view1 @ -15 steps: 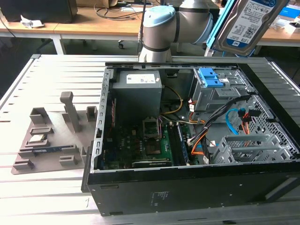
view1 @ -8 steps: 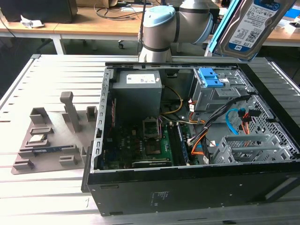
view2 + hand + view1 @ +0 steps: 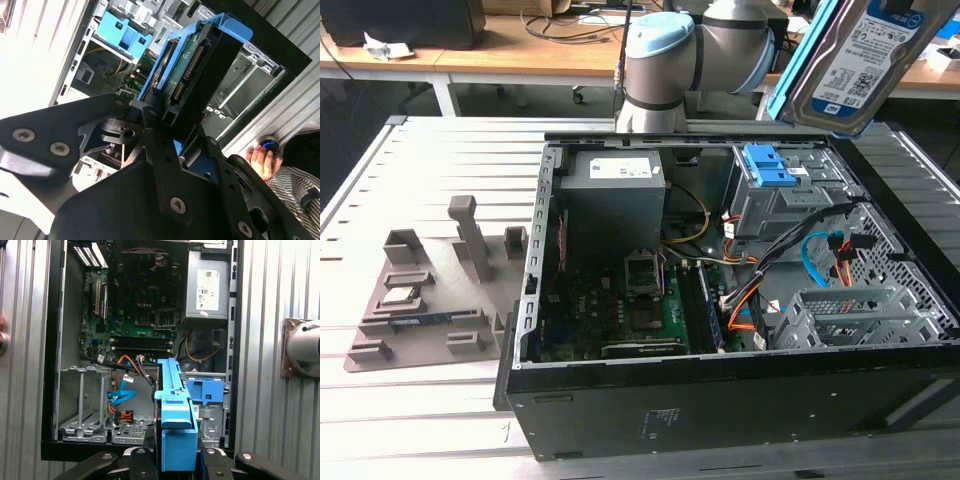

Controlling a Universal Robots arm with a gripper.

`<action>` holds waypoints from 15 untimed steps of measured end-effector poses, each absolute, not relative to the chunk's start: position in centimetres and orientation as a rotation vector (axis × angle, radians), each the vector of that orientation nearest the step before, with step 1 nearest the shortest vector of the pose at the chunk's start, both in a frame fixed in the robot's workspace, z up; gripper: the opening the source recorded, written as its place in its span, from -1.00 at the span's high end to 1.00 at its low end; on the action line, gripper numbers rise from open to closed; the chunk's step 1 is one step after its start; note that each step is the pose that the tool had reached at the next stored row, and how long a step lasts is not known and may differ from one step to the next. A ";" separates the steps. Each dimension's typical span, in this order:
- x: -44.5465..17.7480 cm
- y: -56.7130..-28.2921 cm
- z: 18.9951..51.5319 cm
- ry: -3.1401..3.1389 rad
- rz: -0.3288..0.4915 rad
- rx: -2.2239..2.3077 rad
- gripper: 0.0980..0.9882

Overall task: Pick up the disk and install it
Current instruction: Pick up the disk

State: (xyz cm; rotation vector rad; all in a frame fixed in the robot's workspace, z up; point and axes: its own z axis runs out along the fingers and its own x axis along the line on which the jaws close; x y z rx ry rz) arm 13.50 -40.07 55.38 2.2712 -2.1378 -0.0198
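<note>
**Pincer** [image 3: 168,121]: black fingers [image 3: 150,135] pressed against both flanks of the disk, pinching it by its upper end.

**Disk** [image 3: 865,60]: silver, with a white-and-blue label and a blue frame. It is held in the air, tilted, clear of the case and above its drive-bay end. Its blue edge shows between the fingers in the first wrist view [image 3: 175,425].

**Arm** [image 3: 665,50]: grey and pale blue, behind the case.

**Case** [image 3: 720,405]: black, open, lying on its side below the pincer.

**Latch** [image 3: 207,390]: blue, on the drive cage, just below the disk.

**Cables** [image 3: 122,396]: blue and orange, near the latch.

**Board** [image 3: 140,315]: green, mid-case.

**Power supply** [image 3: 207,290]: grey with a white sticker, at the end of the case farthest from the pincer.

**Counter** [image 3: 380,190]: slatted metal, carrying the case.

**Tray** [image 3: 430,290]: grey, well apart from the pincer, beyond the case.

**Hand** [image 3: 262,160]: with a striped sleeve, past the case's edge.
</note>
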 end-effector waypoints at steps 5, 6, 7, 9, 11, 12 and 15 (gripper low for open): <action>13.5 -40.6 55.3 -2.138 -0.020 2.271 0.39; 13.5 -40.7 55.3 -2.138 -0.020 2.271 0.39; 13.5 -40.8 55.2 -2.138 -0.020 2.271 0.39; 13.5 -40.9 55.2 -2.138 -0.020 2.271 0.39; 13.5 -41.0 55.2 -2.138 -0.020 2.271 0.39; 13.5 -41.0 55.2 -2.138 -0.020 2.271 0.39; 13.5 -41.3 55.1 -2.138 -0.020 2.271 0.39</action>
